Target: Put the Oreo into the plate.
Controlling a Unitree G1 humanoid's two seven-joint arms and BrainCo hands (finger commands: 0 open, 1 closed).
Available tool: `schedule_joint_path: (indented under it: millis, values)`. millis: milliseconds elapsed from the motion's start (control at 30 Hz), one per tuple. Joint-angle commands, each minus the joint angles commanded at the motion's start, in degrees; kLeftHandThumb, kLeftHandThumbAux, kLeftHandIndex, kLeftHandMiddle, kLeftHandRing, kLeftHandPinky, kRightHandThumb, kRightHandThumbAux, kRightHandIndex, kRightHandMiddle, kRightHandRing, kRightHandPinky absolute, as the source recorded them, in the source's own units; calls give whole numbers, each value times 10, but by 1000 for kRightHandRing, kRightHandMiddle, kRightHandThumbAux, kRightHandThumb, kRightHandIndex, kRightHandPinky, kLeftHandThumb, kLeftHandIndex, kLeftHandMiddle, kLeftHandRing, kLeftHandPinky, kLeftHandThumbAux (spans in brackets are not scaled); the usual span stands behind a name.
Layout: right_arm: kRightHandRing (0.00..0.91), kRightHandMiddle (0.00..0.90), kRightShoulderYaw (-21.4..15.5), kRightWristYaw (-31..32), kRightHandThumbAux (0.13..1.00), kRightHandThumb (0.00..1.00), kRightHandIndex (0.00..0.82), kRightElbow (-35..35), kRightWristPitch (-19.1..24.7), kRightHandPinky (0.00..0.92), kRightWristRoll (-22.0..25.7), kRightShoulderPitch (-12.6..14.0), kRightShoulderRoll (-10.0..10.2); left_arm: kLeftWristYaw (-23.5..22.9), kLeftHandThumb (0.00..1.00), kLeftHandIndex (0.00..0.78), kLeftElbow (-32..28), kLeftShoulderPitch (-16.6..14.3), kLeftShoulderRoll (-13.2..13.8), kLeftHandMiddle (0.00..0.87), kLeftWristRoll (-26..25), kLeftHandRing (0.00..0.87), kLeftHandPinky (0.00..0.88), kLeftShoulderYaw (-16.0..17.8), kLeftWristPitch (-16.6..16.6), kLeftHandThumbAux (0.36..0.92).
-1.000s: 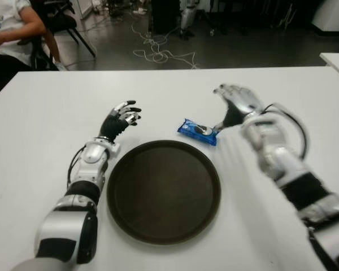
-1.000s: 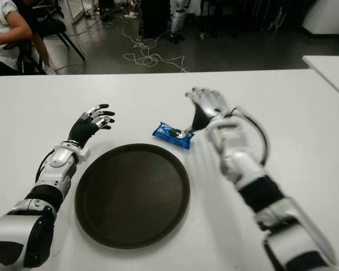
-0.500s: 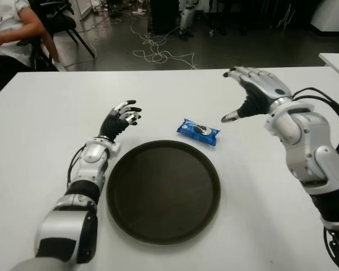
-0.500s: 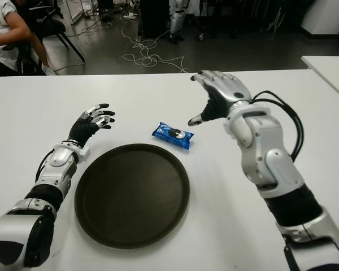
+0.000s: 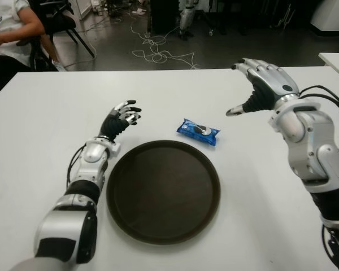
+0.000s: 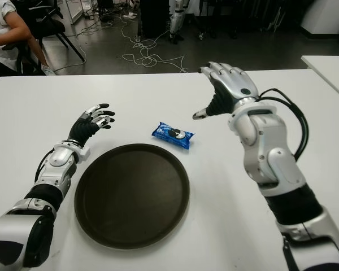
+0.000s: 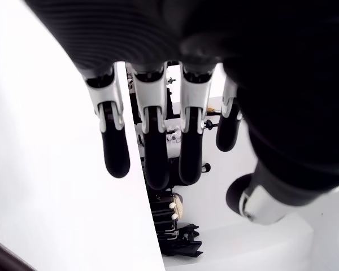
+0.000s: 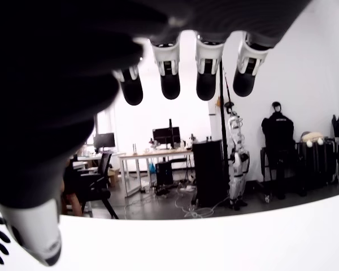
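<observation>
A blue Oreo (image 5: 198, 131) packet lies on the white table (image 5: 39, 113), just beyond the brown plate's (image 5: 124, 226) far rim. The right hand (image 5: 263, 89) hovers right of it, fingers spread and empty, likely poised to grasp (no contact visible). The left hand (image 5: 120, 121) shows left of the plate, relaxed, empty. A seated person (image 5: 8, 34) is cut off at the far-left corner.

The Oreo (image 5: 198, 131) is a small blue packet with a cookie picture on it. It lies flat on the white counter (image 5: 45, 118), a little slanted, just beyond the far rim of the plate (image 5: 163, 192). The plate is round, dark brown and shallow, with nothing in it.
</observation>
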Motion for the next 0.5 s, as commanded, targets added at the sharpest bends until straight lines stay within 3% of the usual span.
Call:
schedule_joint_path:
  millis: [500]
  values:
    - [81, 101, 43, -46, 750, 0, 75, 136, -53, 17, 12, -48, 51, -6, 95, 199, -4, 0, -7, 320, -11, 317, 337, 7, 0, 661]
